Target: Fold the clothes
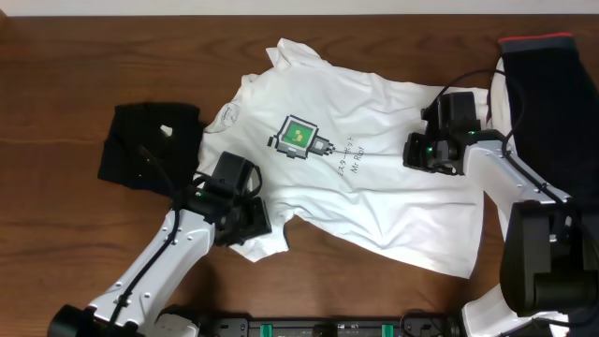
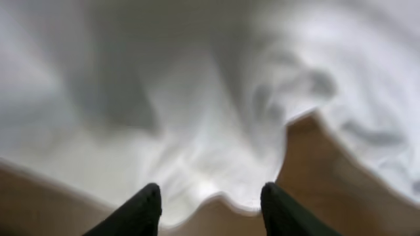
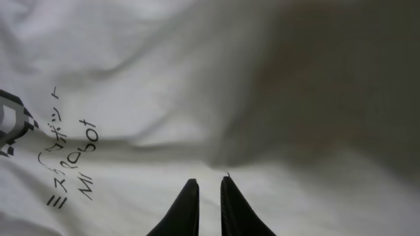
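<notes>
Overhead: your white T-shirt lies spread across the middle of the counter. Left wrist: your left pincer stands released over its sleeve. Right wrist: your right pincer is almost clenched on the cloth near the lettering. You cannot tell whether it is grasping the cloth.

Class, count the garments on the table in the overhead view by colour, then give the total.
White: 1, the white T-shirt with the printed logo.
Black: 2, the black garment at the left and the black garment with a red edge at the right.
Total: 3
</notes>
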Robot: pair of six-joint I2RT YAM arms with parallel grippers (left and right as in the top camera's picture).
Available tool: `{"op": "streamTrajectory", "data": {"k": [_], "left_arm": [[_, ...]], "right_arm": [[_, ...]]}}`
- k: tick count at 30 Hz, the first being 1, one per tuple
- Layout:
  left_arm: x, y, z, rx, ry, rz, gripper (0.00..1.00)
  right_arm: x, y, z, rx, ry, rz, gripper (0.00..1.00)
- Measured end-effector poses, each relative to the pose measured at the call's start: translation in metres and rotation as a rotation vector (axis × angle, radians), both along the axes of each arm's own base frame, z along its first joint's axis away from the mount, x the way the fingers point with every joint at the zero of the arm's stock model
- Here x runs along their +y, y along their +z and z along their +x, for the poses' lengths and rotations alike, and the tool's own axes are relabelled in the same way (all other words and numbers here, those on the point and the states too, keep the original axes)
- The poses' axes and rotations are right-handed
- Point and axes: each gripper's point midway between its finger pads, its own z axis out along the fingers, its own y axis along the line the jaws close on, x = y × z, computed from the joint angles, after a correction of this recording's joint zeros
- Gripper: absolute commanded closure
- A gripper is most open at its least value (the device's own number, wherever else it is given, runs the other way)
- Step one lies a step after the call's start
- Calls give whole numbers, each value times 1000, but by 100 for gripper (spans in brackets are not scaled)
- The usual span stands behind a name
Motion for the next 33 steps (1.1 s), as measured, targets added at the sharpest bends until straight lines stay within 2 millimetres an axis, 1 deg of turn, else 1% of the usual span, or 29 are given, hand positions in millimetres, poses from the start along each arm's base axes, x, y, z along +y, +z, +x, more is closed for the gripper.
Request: {"op": "streamTrajectory", "data": {"k": [2, 4, 6, 9, 10, 11, 12, 13, 14, 15, 18, 23, 26, 27, 29, 33], "left_arm": [[-4, -2, 13, -41, -2, -9, 48], [-7, -10, 22, -49, -2, -8, 48], [-7, -24, 22, -14, -3, 3, 48], [-8, -42, 15, 66, -8, 15, 49], [-9, -41, 19, 58, -8, 7, 53], [-11, -42, 21, 64, -7, 2, 61], [-12, -43, 22, 72, -7, -2, 70], [-12, -44, 20, 89, -2, 0, 81], [-11, -45, 18, 108, 5, -1, 89], [-10, -47, 14, 133, 4, 3, 94], [-8, -48, -4, 219, 0, 6, 94], [5, -48, -53, 432, 6, 59, 94], [14, -48, -77, 528, 9, 96, 94], [15, -48, -82, 547, 7, 104, 94], [17, -48, -86, 560, 5, 108, 94], [16, -49, -83, 549, 3, 104, 94]], "right_arm": [[0, 0, 0, -1, 3, 0, 84], [0, 0, 0, -1, 4, 1, 83], [1, 0, 0, 0, 5, 2, 83], [0, 0, -2, 7, 5, 2, 83], [0, -1, -3, 12, 5, 2, 83], [0, -1, -3, 13, 5, 2, 83], [0, -1, -4, 15, 5, 2, 83], [0, -1, -4, 15, 5, 2, 83], [0, -1, -4, 15, 5, 2, 83], [0, -1, -4, 15, 5, 2, 83], [0, -1, -3, 10, 4, 1, 82], [-6, 0, 1, -2, -12, -2, 81], [-11, 1, 4, -11, -26, -12, 82], [-12, 1, 5, -15, -29, -14, 84], [-14, 2, 7, -25, -32, -19, 85], [-16, 1, 11, -34, -37, -28, 89]]}}
